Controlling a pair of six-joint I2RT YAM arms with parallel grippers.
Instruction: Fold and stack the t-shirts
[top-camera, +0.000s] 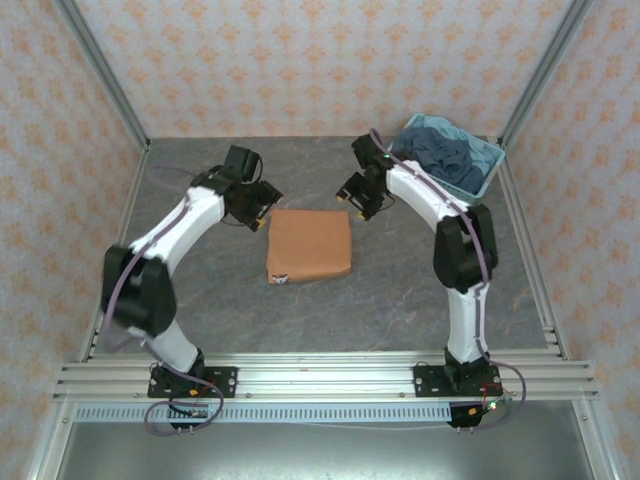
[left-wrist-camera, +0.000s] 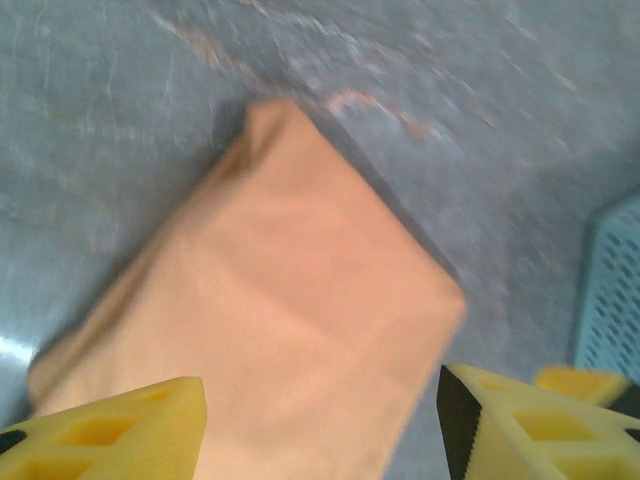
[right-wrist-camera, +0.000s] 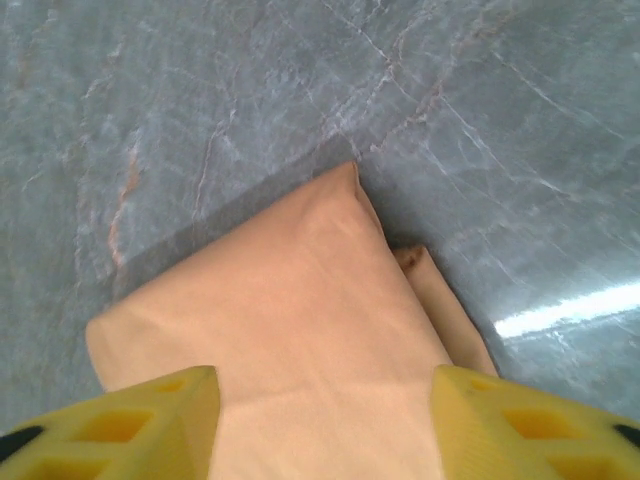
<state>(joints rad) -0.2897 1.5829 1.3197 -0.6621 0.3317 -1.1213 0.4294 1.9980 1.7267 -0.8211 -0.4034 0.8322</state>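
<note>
Clock bearings read off the overhead view, 12 being away from the arm bases.

- The orange-tan t-shirt (top-camera: 310, 245) lies mid-table (top-camera: 400, 310) as a flat folded packet. Nothing is on it or under it.
- The left gripper (top-camera: 258, 212) hovers just off the packet's 10 o'clock corner. Its fingers are spread with nothing between them, and the wrist view shows cloth and bare table below.
- The right gripper (top-camera: 358, 205) is off the 2 o'clock corner, likewise spread and empty.
- My read: the two arms flank the far edge because that is where a fold's top hem gets laid down. The open jaws suggest the packet is meant to rest where it is, as the base of the stack.
- Packet is nearly square, with edges running 12–6 and 3–9 and a slight skew. I can't call a clear long axis.
- Collar and print are folded away, bar a small fleck at the 7 o'clock corner, so I can't tell which way it faces.
- The navy t-shirts (top-camera: 440, 155) are heaped unfolded in the basket (top-camera: 492, 170) at 2 o'clock, well apart.
</note>
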